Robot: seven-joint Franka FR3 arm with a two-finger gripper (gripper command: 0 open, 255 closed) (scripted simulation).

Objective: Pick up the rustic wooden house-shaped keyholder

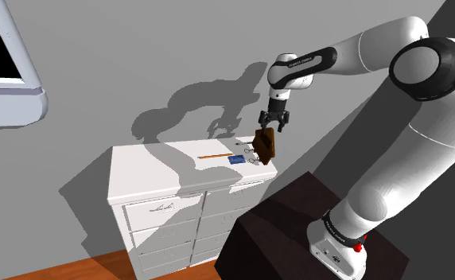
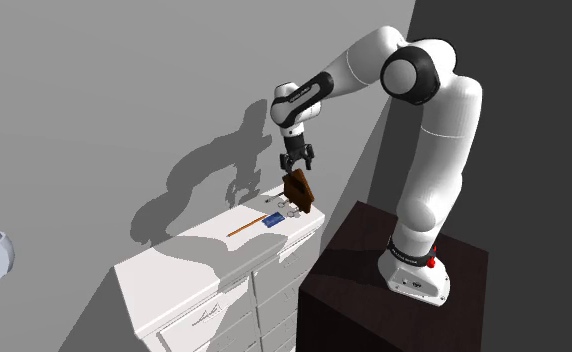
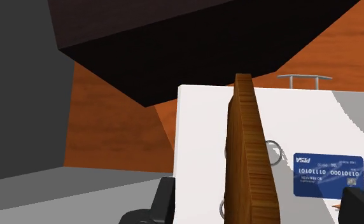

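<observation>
- Shoulder view: the keyholder, a dark brown wooden slab, stands on edge and tilted directly under the tool. It is just beside the blue card, on the side towards the stand, over the end of the white dresser. I cannot tell whether its lower edge touches the dresser top.
- Second exterior view: the keyholder leans, with its broad face slanted. Its lower corner is close above the blue card and the small rings next to the card.
- Wrist view: the fingers stand wide apart. The keyholder is between them with white dresser showing on both sides, so nothing is clamped.
- Axis: its thin edge faces the camera, and its long axis runs straight away down the middle of the gap. Its flat faces are turned to the fingers, one of them towards the blue card.
- Handling: it is probably stiff, light and not fragile. The grained faces should offer fair friction, and closing squarely on them mid-length looks the best hold.
- Risk: the dangling rings may swing.
</observation>
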